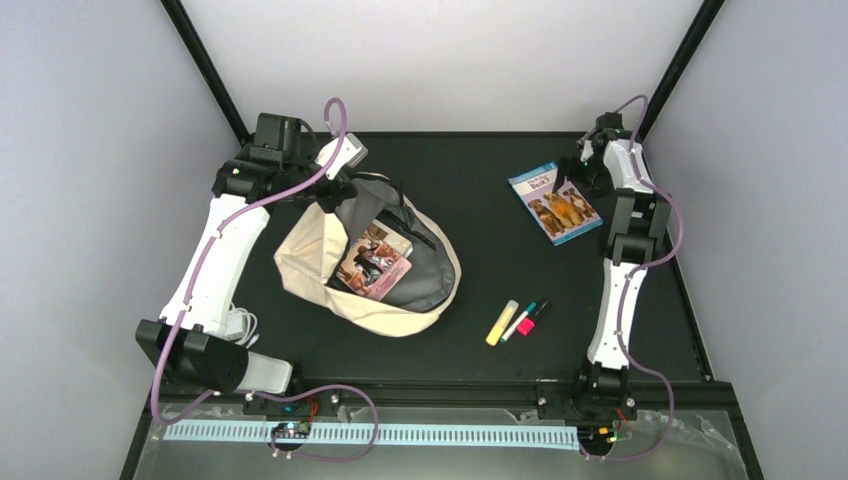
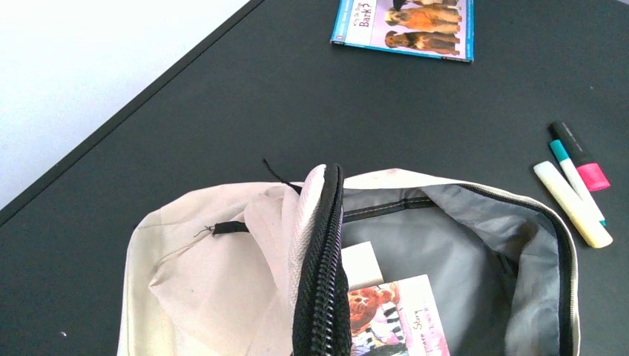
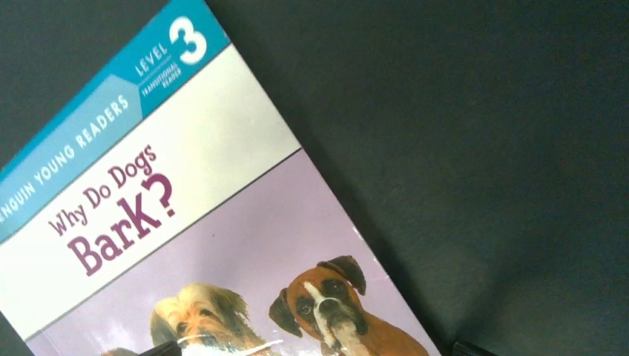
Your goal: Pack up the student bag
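The student bag (image 1: 310, 255), cream with a grey lining, lies open on the left of the table. A picture book (image 1: 375, 262) rests inside it. My left gripper (image 1: 352, 185) is at the bag's far rim, shut on the zipper edge (image 2: 326, 259), which stands lifted towards the camera; the fingers themselves are hidden. A book with dogs on the cover (image 1: 555, 203) lies flat at the far right. My right gripper (image 3: 315, 348) hangs open just over it, one fingertip above the cover, the other past the book's edge above the table.
A yellow highlighter (image 1: 501, 322), a teal pen (image 1: 519, 320) and a pink and black marker (image 1: 533, 317) lie side by side between the bag and the right arm. A white cable (image 1: 240, 325) sits by the left arm's base.
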